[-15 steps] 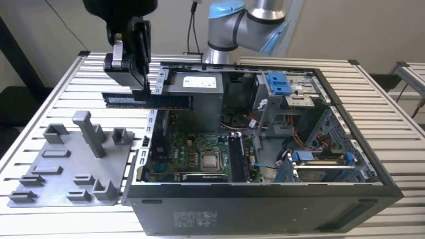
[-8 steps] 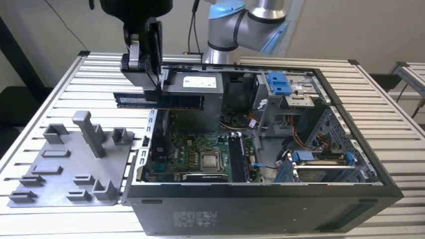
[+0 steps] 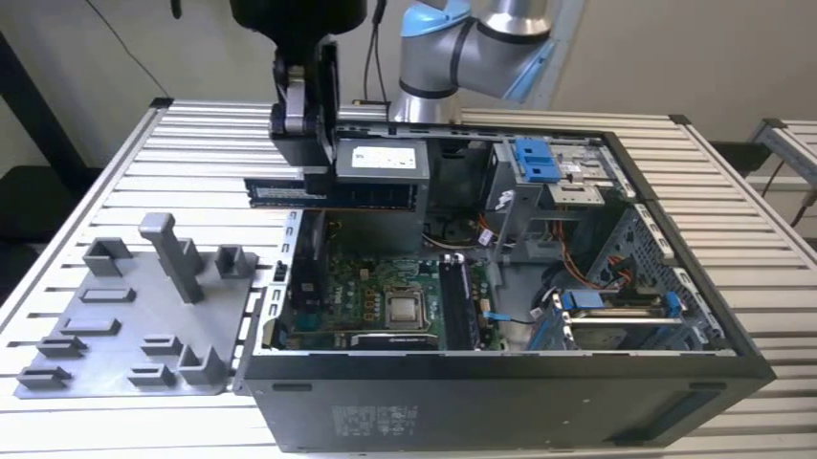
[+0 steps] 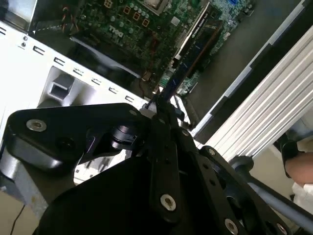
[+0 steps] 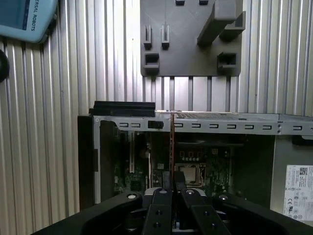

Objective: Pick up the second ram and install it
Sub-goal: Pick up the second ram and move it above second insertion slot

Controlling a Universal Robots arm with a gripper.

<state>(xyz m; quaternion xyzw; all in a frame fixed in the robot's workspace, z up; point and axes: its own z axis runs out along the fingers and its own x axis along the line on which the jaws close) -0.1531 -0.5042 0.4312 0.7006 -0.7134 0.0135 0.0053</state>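
The jaws are gripping the second ram (image 3: pixel 335 195), closed on the bluish-green stick a little off its middle, and they are carrying it in the air above the far corner of the open computer case (image 3: pixel 511 368), on the exterior view's left, just beside the power supply (image 3: pixel 383 158). The stick is lying level with its long axis running across the exterior view from left to right. In the first wrist view it is showing edge-on as a thin line (image 5: pixel 172 147) reaching out from the jaws. The black memory slots (image 3: pixel 457 301) are sitting lower down on the motherboard (image 3: pixel 344 287), beside the processor (image 3: pixel 406 308), toward the exterior view's right and nearer the camera, well apart from the stick. Their length is running front to back, so the stick appears to be lying crosswise to them. One slot seems to be holding a stick already. The grey tray (image 3: pixel 128 316) is resting on the desk (image 3: pixel 115 172) beside the case. A white label is showing on the power supply and pale lettering on the teach pendant (image 5: pixel 24 19), but neither is being read here.
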